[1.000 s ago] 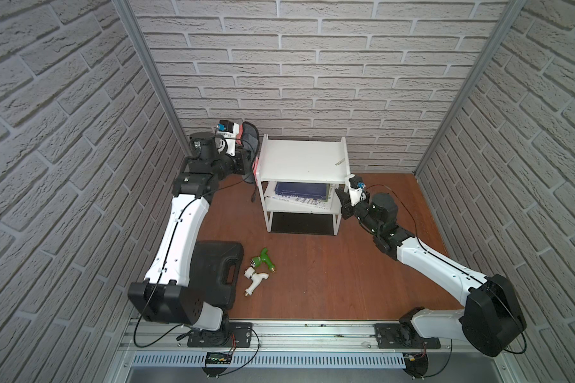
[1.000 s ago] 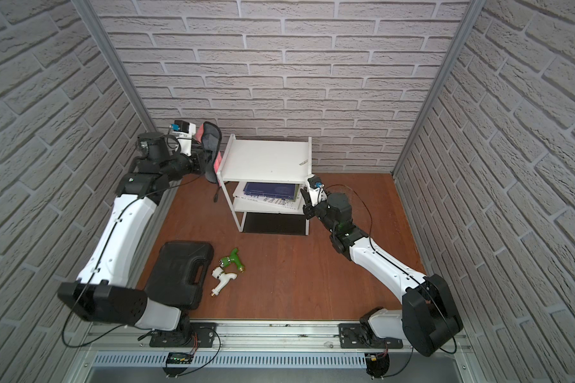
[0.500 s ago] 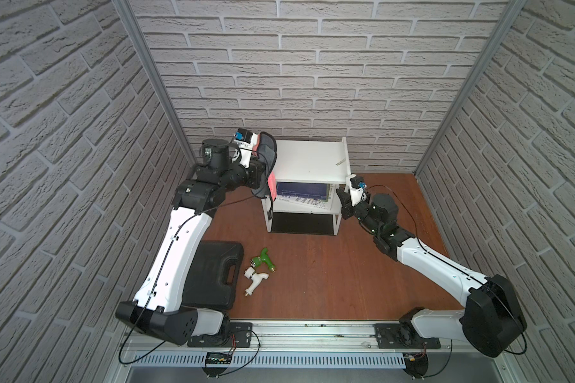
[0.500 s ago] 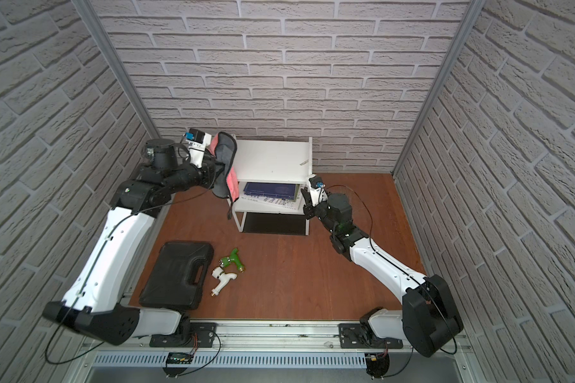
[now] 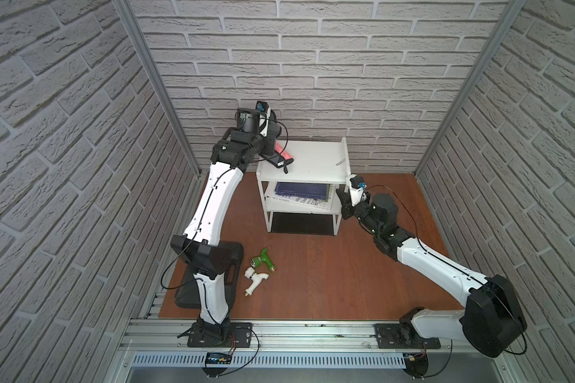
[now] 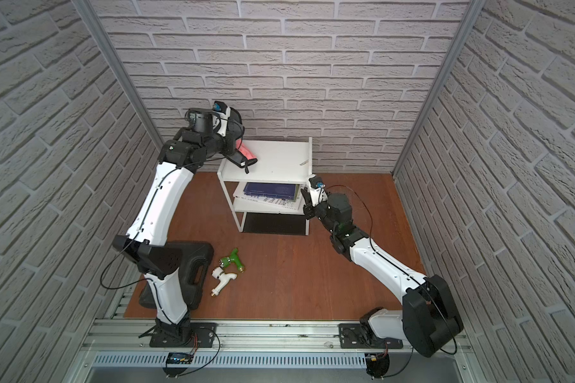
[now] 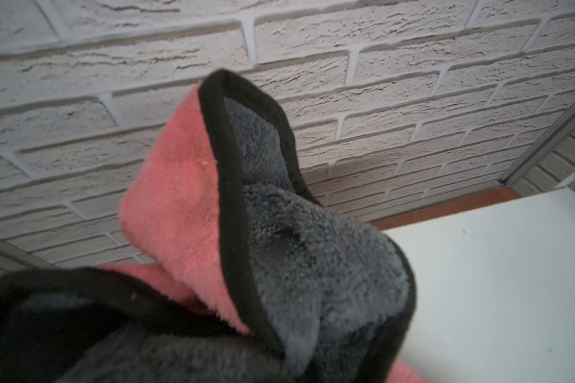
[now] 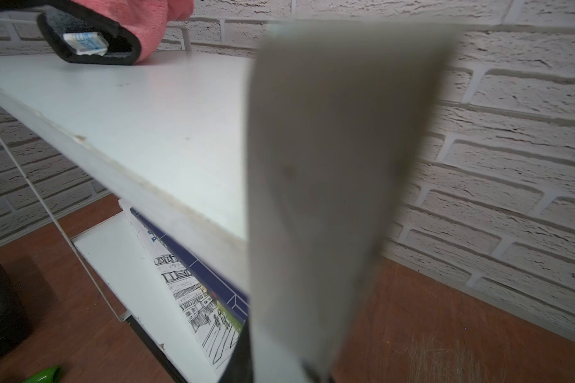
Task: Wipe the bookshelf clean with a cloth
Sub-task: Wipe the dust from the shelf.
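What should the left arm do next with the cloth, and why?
Probably drag the cloth across the bookshelf top toward its right side. The left gripper holds it bunched and resting near the top board's left edge, and most of the board lies bare beyond it. The right gripper is clamped on the right side panel, which should steady the unit.

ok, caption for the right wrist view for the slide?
Cloth at the far corner of the bookshelf top, books on the shelf below.
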Controlling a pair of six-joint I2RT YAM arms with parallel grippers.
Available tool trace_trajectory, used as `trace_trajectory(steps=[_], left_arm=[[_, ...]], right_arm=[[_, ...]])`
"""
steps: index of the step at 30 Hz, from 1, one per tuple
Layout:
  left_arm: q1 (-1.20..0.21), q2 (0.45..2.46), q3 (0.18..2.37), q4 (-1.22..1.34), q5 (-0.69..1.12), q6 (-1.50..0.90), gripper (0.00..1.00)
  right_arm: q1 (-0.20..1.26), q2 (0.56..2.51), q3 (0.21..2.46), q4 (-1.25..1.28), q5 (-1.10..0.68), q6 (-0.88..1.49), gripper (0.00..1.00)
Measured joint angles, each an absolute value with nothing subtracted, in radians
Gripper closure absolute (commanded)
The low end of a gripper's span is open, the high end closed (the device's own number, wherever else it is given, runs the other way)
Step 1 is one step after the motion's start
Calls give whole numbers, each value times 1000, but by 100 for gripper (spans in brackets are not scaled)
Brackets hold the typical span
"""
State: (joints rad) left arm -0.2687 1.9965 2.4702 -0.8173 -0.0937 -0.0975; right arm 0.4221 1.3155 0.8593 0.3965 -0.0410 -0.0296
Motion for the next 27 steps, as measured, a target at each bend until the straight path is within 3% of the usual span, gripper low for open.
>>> trace_trajectory(steps=[4, 11, 21, 27], left_arm=[[-329, 2157, 2659, -841, -225, -16, 100], [-355, 2210, 2656, -833, -460, 57, 100], [-396, 1890, 2193, -758, -536, 46, 100], [-397, 1829, 2126, -746, -538, 28, 100]], right_arm=[[422, 1315, 863, 387, -41, -30, 97], [421, 1315, 870, 372, -41, -33, 97], [422, 1317, 872, 370, -34, -32, 97], [422, 1319, 879, 361, -32, -31, 97]])
